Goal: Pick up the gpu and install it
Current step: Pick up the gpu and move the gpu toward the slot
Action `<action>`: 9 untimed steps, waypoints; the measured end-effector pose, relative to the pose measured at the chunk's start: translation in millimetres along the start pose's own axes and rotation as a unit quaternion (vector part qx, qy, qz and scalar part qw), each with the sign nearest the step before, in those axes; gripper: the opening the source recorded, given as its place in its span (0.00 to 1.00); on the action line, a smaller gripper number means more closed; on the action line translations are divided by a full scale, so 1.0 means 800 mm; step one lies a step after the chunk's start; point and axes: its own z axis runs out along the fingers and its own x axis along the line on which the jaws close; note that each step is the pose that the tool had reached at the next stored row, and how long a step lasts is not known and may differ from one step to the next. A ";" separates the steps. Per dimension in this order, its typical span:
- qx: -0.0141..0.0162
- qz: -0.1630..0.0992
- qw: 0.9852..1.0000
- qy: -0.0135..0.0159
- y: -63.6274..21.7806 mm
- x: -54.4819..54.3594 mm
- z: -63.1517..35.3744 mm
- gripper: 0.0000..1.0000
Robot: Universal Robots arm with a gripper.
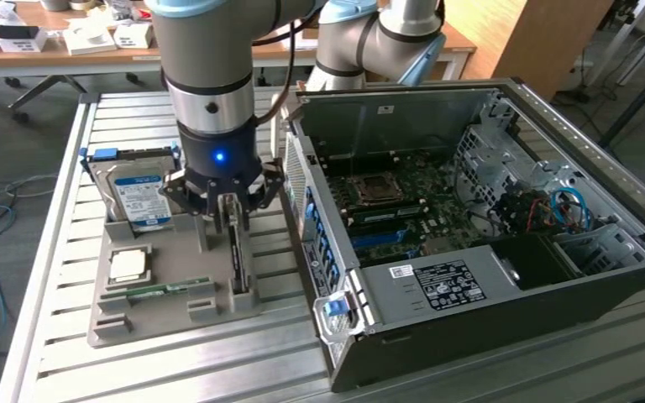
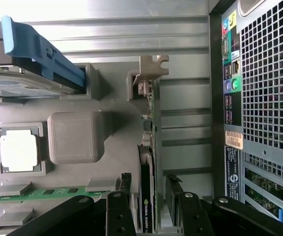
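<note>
The slatted metal counter [image 1: 188, 369] carries an open computer case [image 1: 412, 113] lying on its side. A black label [image 1: 448, 284] on the power supply box has print and symbols too small to read. The exterior view looks into the case, at the motherboard [image 1: 395, 197]. The wrist view gives the perforated rear panel, with coloured ports and a tan sticker [image 2: 234, 140] that is not legible.

On the exterior view's left of the case sits a grey tray [image 1: 171, 315]. It holds a hard drive [image 1: 138, 197] with a blue label whose writing I cannot read.

The gpu [image 2: 151, 128] stands on edge in the tray slot nearest the case. Its metal bracket [image 2: 151, 66] is at the end away from the pincer [image 2: 149, 182]. The wrist view catches an NVIDIA logo on its black shroud.

The pincer is partly open and straddles the card. Its fingers [image 2: 173, 191] are lowered on either side with a narrow gap each side, so it grips nothing.

A processor [image 2: 18, 151] and a green memory stick [image 2: 43, 192] lie in other tray pockets.
</note>
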 end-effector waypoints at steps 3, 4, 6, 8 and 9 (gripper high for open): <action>0.000 0.000 1.000 0.000 0.000 0.000 0.004 0.42; 0.000 0.000 1.000 0.000 0.000 0.000 0.006 0.42; 0.000 0.000 1.000 0.000 0.000 0.000 0.009 0.42; 0.000 0.000 1.000 0.000 0.000 0.000 0.011 0.42; 0.000 0.000 1.000 0.000 0.000 0.000 0.012 0.42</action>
